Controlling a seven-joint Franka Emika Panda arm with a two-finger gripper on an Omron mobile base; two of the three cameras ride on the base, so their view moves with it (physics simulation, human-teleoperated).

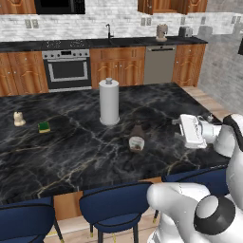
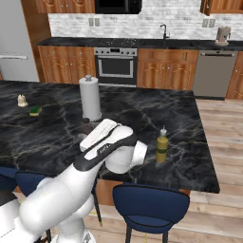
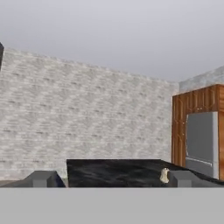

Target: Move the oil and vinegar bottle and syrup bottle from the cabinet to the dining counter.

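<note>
While the arm is held level above the near edge of the black marble table, the tool is seen with its two dark tips set wide apart and nothing between them. In the left base view the tool's white hand is found over the table's right part, pointing leftward across the top. Nearest to it, just off to its left in that view, the syrup bottle is seen standing upright on the table, brown with a whitish label, apart from the tool. On the tool's other side, in the right base view, the oil and vinegar bottle is seen standing upright on the table near its front edge, clear of the arm. Farther back from the tool, a tall white paper-towel roll is placed upright near the table's middle. Well beyond, toward the table's far left end, a small green-and-yellow sponge and a small pale figurine are set close together. Blue stools are tucked along the near edge. In the hand view, the table's far end, a grey brick wall and a steel fridge are shown ahead of the tool.
</note>
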